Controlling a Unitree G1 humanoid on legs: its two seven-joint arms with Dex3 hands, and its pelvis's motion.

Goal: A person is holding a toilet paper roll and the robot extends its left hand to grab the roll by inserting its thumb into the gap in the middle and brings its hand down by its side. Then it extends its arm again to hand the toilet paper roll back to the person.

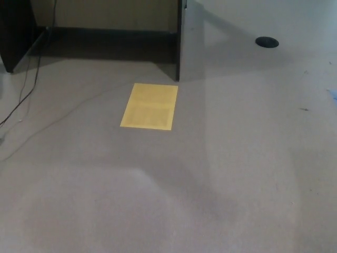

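Floor [253, 174] with yellow sheet [149, 106], cable [21, 100]; toilet paper roll and both robot hands outside view, grip state and relative bearing indeterminable.

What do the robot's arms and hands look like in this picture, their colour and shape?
Nothing can be said of them: neither arm nor hand shows in the head view now. The beige floor, a dark desk or cabinet, a yellow sheet, a thin dark cable and a round black disc are visible.
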